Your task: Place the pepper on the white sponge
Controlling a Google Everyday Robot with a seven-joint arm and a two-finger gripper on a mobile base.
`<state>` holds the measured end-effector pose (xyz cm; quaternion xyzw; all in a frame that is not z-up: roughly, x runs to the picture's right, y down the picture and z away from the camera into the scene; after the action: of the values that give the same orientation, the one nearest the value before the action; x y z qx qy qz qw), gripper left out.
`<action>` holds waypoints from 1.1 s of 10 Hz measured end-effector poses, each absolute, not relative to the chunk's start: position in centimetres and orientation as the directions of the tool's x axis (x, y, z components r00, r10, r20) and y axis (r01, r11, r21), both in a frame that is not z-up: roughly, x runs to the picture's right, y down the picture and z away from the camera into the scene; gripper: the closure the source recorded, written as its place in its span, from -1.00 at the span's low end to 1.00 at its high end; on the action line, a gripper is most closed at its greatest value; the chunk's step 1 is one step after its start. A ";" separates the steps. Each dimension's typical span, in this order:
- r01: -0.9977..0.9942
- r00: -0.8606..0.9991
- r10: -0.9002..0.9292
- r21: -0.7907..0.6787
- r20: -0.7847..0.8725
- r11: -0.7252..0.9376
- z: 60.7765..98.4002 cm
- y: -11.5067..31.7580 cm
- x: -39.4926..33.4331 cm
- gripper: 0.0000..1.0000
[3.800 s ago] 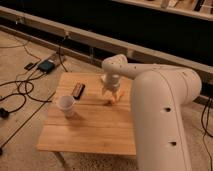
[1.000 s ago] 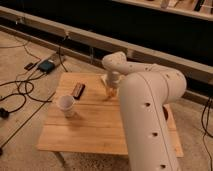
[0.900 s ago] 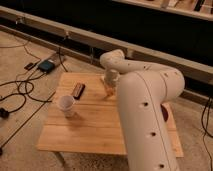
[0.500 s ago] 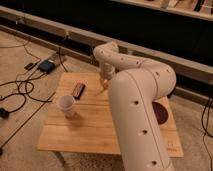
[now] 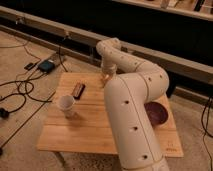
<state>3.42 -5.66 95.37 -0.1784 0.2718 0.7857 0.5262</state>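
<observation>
My gripper [image 5: 104, 79] hangs over the far middle of the wooden table [image 5: 90, 131], just right of the dark block, and my own white arm [image 5: 131, 107] covers most of it. A small orange-tan patch shows at the gripper's tip; I cannot tell whether it is the pepper. The white sponge is hidden, most likely behind the arm.
A dark flat rectangular block [image 5: 78, 90] lies at the table's far left. A white paper cup [image 5: 66, 104] stands in front of it. A dark purple bowl [image 5: 156, 113] sits at the right side. Cables and small devices [image 5: 46, 66] lie on the floor to the left.
The arm has swung left and toward the far edge of the table, carrying the gripper from the table's middle to beside the dark block. Cup, block and bowl have not moved.
</observation>
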 end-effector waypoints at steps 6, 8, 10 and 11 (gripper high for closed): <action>-0.941 -0.339 0.716 0.207 -0.611 -0.268 98.5 -5.3 1.1 1.00; -0.940 -0.342 0.702 0.210 -0.624 -0.271 99.3 -4.5 1.0 1.00; -0.937 -0.348 0.694 0.216 -0.631 -0.274 100.1 -4.0 1.2 1.00; -0.935 -0.353 0.691 0.220 -0.631 -0.277 100.5 -3.7 1.4 1.00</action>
<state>1.43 -3.72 100.53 -0.2123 0.2882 0.7703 0.5278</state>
